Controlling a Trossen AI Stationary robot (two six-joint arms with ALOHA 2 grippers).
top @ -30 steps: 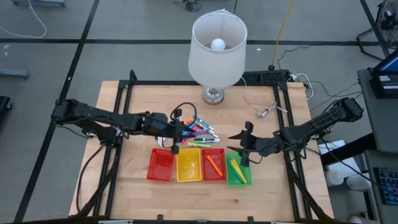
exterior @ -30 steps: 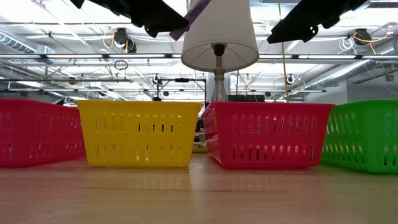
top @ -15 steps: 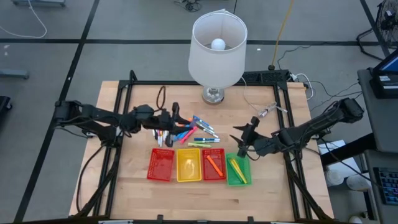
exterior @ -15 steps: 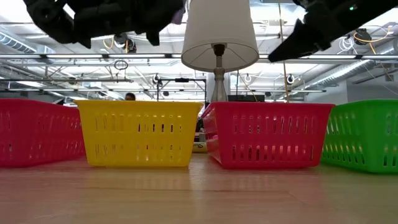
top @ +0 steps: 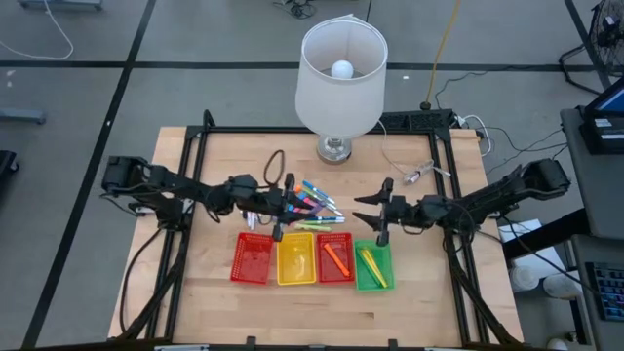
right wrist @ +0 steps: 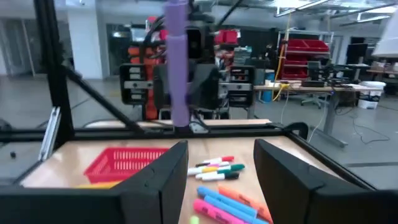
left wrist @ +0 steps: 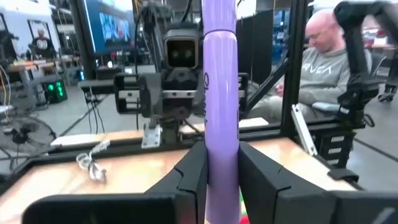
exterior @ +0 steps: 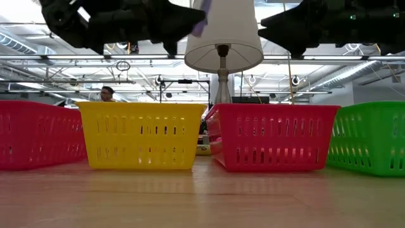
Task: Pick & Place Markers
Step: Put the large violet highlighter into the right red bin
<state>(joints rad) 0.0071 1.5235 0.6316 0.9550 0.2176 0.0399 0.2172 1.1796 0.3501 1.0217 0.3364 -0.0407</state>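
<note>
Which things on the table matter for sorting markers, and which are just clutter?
Job:
- purple marker in left gripper
- loose marker pile
- red, yellow, red and green mesh trays
- open right gripper

Clutter:
- white-shaded lamp
- cable

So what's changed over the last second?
The left gripper, jaws shut on a purple marker, swung back toward its own side and has returned above the marker pile. The right gripper, jaws open and empty, turned to face it. Trays and lamp stayed put.
</note>
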